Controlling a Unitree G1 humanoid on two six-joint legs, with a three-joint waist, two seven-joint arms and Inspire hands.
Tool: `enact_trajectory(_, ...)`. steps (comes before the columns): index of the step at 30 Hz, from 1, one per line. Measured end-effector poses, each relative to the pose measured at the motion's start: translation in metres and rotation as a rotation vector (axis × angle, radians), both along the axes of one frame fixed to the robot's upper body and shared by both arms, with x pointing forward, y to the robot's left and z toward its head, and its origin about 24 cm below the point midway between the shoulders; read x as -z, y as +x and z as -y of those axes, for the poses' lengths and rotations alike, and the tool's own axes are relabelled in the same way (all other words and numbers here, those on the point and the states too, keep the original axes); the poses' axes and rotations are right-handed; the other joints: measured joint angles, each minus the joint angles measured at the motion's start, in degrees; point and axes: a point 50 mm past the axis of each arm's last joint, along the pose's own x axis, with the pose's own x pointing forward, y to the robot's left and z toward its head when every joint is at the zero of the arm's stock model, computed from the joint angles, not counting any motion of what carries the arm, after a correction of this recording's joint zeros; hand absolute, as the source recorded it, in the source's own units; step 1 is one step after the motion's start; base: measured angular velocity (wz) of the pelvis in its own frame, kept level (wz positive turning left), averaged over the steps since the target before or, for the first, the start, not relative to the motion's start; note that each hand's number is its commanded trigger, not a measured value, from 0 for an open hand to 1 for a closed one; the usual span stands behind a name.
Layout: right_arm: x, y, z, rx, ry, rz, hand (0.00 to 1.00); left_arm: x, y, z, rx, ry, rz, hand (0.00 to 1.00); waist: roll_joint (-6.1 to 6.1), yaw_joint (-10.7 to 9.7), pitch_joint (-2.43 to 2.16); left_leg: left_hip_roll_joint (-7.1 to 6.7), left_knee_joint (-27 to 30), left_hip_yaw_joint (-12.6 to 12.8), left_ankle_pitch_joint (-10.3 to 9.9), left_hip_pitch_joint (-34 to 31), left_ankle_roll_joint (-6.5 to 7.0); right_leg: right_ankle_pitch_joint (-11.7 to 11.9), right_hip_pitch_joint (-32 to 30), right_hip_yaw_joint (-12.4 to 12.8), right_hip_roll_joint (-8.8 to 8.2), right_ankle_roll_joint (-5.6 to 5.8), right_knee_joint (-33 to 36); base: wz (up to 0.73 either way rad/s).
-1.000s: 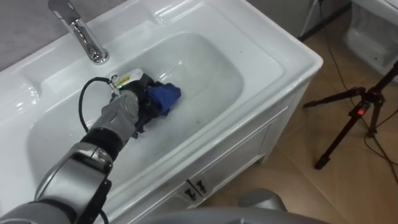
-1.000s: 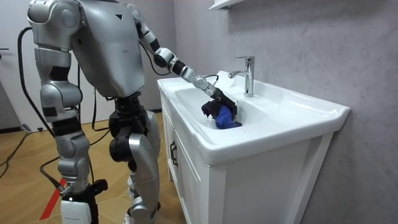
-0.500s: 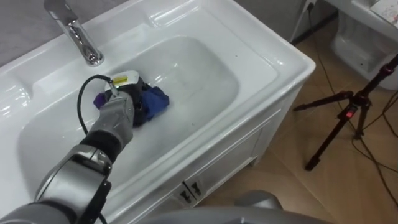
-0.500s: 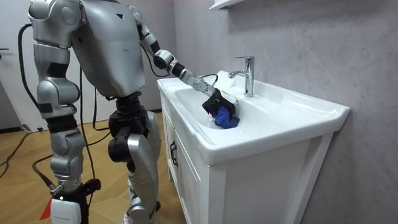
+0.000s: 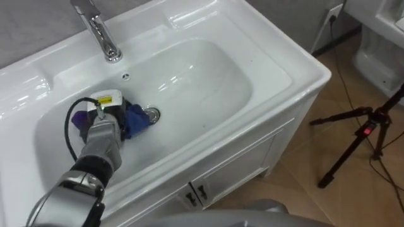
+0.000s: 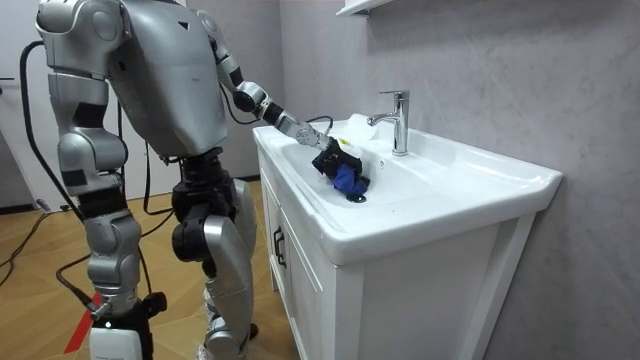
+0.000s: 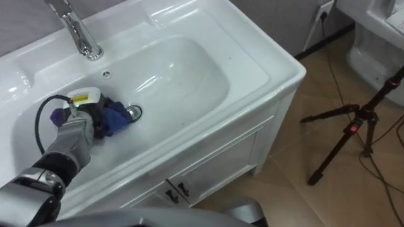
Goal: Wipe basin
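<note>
A white basin (image 5: 208, 69) is set in a white vanity top, with a chrome tap (image 5: 101, 31) behind it. My left hand (image 5: 104, 129) reaches down into the basin's left half and is shut on a blue cloth (image 5: 134, 120), which is pressed to the bottom. The cloth lies just left of the chrome drain (image 5: 151, 115) and touches it. A purple patch shows at the hand's left side. In the room view I stand at the vanity's front, left hand (image 6: 330, 160) on the cloth (image 6: 347, 180). My right arm hangs at my side, its hand (image 6: 115, 290) low by my leg.
A black tripod (image 5: 366, 126) stands on the wooden floor to the right of the vanity, with cables running past it. Cabinet doors with small handles (image 5: 196, 192) sit below the basin. A white fixture (image 5: 379, 38) is at the far right.
My left hand has dragged the blue cloth leftward across the basin bottom, uncovering the drain. The head camera has also shifted a little.
</note>
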Motion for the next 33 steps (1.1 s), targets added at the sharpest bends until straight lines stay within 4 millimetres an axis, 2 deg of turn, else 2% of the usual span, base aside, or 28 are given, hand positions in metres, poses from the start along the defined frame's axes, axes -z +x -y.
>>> enact_trajectory(1, 0.0, 0.001, 0.001, 0.003, -0.008, 0.001, 0.0, 0.001, -0.005, -0.004, 0.0, 0.02, 0.005, 1.0, 0.04, 0.13, -0.3, 0.0, 0.01, -0.24, 0.0, 0.0, 0.0, 0.02, 0.14, -0.16, -0.02, -0.01, -0.06, 0.05)
enact_trajectory(4, -0.001, 0.003, 0.002, -0.005, -0.017, 0.008, 0.0, 0.006, -0.017, -0.01, -0.001, 0.056, 0.023, 1.0, 0.47, 0.45, -0.7, 0.1, 0.17, -0.94, 0.0, -0.14, 0.0, 0.44, 0.88, -1.14, -0.14, -0.11, -1.05, 0.11)
enact_trajectory(8, -0.001, 0.009, 0.002, -0.015, -0.018, 0.016, 0.0, 0.006, -0.021, -0.01, 0.035, 0.098, 0.059, 1.0, 1.25, 2.57, -0.89, 0.31, 0.03, -1.04, 0.0, -0.64, -0.03, 0.99, 0.8, -1.67, -0.08, -0.27, -1.89, 0.03)
enact_trajectory(14, -0.001, 0.022, 0.004, -0.032, -0.053, 0.05, 0.0, 0.007, -0.029, -0.006, 0.053, 0.106, 0.118, 1.0, 1.38, 4.51, -0.94, 0.4, 0.32, -1.73, 0.07, -0.88, -0.11, 1.06, 0.93, -2.19, -0.06, -0.4, -1.9, 0.03)
enact_trajectory(19, -0.002, 0.037, 0.003, -0.034, -0.066, 0.089, 0.0, 0.008, -0.031, -0.005, 0.082, 0.131, 0.127, 1.0, 1.04, 4.71, -0.82, 0.4, 0.35, -1.78, 0.1, -0.61, -0.13, 0.93, 1.19, -2.17, -0.07, -0.43, -2.09, 0.0)
enact_trajectory(23, -0.001, 0.035, 0.002, -0.023, -0.07, 0.086, 0.0, 0.01, -0.037, -0.005, 0.082, 0.139, 0.133, 1.0, 0.51, 4.57, -0.78, 0.45, 0.32, -1.82, 0.1, 0.47, -0.14, 0.42, 2.08, -2.19, -0.05, -0.43, -2.85, 0.0)
enact_trajectory(33, 0.0, 0.034, 0.0, -0.011, -0.061, 0.101, 0.0, 0.009, -0.034, -0.005, 0.071, 0.126, 0.148, 1.0, -0.08, 4.58, -0.66, 0.47, 0.32, -2.31, 0.09, 1.25, -0.15, 0.29, 2.9, -1.91, 0.07, -0.46, -2.82, 0.0)
